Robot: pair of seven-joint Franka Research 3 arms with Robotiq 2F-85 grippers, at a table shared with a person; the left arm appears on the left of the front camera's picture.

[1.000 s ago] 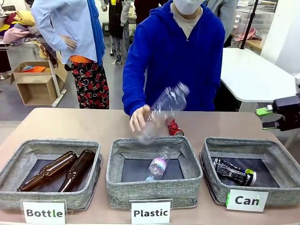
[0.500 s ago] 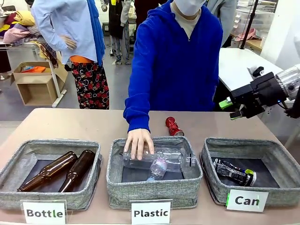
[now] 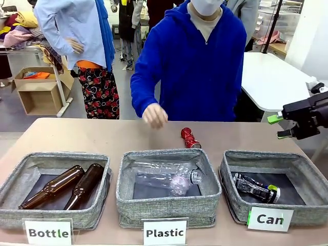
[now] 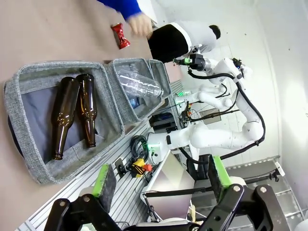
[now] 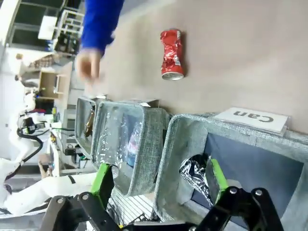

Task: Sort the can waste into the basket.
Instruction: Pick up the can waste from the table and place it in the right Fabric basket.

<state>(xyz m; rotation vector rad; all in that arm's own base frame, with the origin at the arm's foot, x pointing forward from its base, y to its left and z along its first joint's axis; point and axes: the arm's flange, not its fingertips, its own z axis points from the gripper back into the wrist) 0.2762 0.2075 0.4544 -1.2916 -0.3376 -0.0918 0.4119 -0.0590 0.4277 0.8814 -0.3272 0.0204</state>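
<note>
A crushed shiny red can point(image 3: 190, 138) lies on the table behind the middle basket, also in the right wrist view point(image 5: 172, 54) and the left wrist view point(image 4: 120, 35). The black crushed can point(image 3: 254, 188) lies inside the grey "Can" basket point(image 3: 271, 156) at the right. My right gripper point(image 3: 281, 126) hovers open and empty above the table's far right edge, behind that basket. Its wrist view looks down past its open gripper point(image 5: 160, 178) at the Can basket point(image 5: 169, 159) and the black can point(image 5: 195, 173). My left gripper point(image 4: 161, 178) is open, high above the table's left side.
The "Plastic" basket point(image 3: 169, 154) holds clear bottles and the "Bottle" basket point(image 3: 56, 156) holds two brown bottles point(image 3: 66, 185). A person in a blue hoodie stands at the far side, one hand point(image 3: 155, 115) raised over the table near the red can.
The person laid the clear bottle in the Plastic basket and drew the hand back. My right gripper swung up and left, then came back down to the right, staying open.
</note>
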